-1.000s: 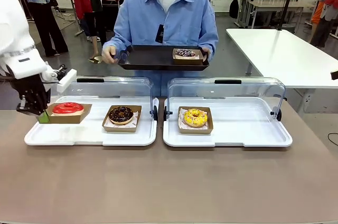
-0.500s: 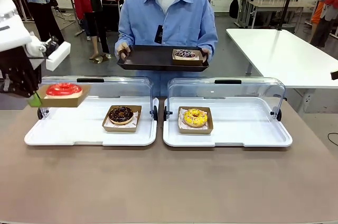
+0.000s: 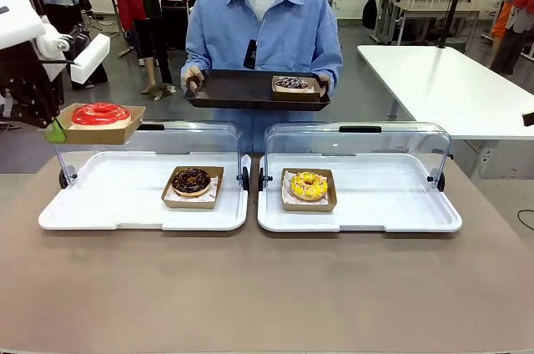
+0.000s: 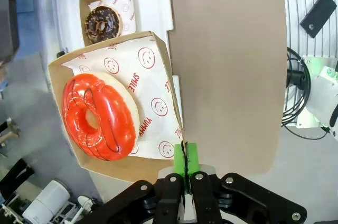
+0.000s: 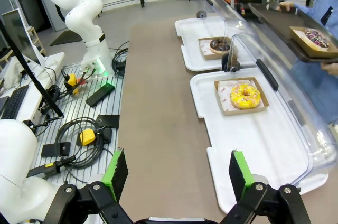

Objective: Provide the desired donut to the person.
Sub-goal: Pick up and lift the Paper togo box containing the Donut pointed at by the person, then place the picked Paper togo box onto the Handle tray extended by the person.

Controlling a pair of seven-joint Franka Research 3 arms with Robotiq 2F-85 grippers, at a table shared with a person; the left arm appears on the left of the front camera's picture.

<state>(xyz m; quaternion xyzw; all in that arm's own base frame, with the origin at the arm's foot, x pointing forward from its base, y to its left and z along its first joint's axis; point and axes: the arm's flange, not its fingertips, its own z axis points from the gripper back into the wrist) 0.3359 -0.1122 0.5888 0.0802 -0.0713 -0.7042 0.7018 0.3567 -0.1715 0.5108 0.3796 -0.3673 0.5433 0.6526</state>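
- The left gripper (image 3: 52,127) is clamped tight on the edge of a brown cardboard tray (image 3: 98,130) that carries a red-glazed donut (image 3: 101,113), and holds it in the air above the left end of the left white tray (image 3: 142,214).
- In the left wrist view the green pads (image 4: 191,158) pinch one corner of the cardboard tray (image 4: 138,168), with the red-glazed donut (image 4: 100,116) lying on smiley-printed paper inside it.
- A chocolate donut (image 3: 191,180) in its own cardboard tray sits on the left white tray, near that tray's right end.
- A yellow donut (image 3: 309,184) in a cardboard tray rests on the right white tray (image 3: 367,219), toward its left side.
- Clear lids (image 3: 359,141) stand raised behind both white trays.
- The person (image 3: 265,28) stands at the far side of the table and holds a dark tray (image 3: 242,91) with both hands; a donut with dark topping (image 3: 292,84) sits at its right end.
- The right gripper (image 5: 178,175) hangs wide open over the brown table (image 5: 158,123), grasping nothing, well back from the right white tray (image 5: 264,155).
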